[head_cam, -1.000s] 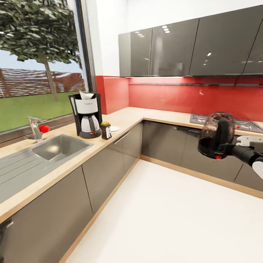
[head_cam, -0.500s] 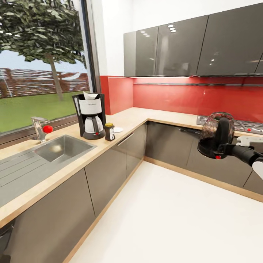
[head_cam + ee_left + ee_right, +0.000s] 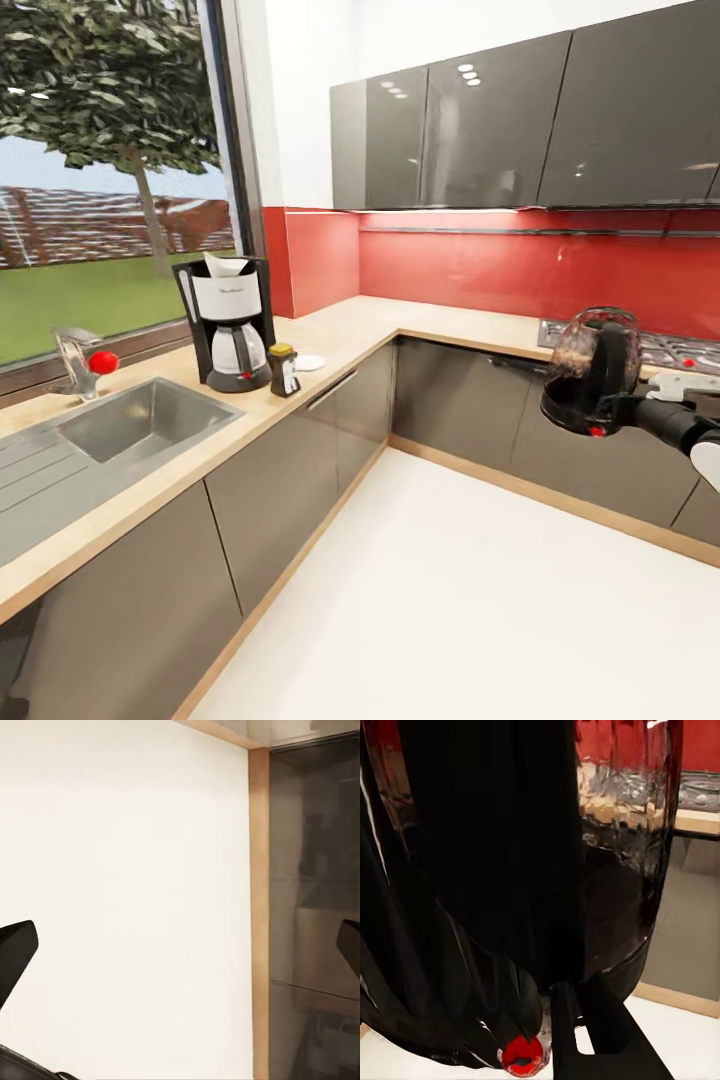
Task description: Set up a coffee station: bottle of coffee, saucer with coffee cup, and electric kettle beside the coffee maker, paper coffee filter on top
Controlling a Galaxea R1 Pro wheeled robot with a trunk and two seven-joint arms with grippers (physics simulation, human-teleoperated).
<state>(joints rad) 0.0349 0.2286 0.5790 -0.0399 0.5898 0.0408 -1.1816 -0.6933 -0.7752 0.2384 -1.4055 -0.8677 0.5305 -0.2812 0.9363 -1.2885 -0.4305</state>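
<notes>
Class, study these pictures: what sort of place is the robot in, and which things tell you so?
A home kitchen, by the look of it: an L-shaped countertop with a sink, a coffee maker beside it, and a hob under grey wall cabinets.

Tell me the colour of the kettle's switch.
Red, on the electric kettle; clearest in the right wrist view.

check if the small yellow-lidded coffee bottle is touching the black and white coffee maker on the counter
Touching, by the look of it. The head view shows no strip of wooden countertop between the small yellow-lidded coffee bottle and the black and white coffee maker.
</notes>
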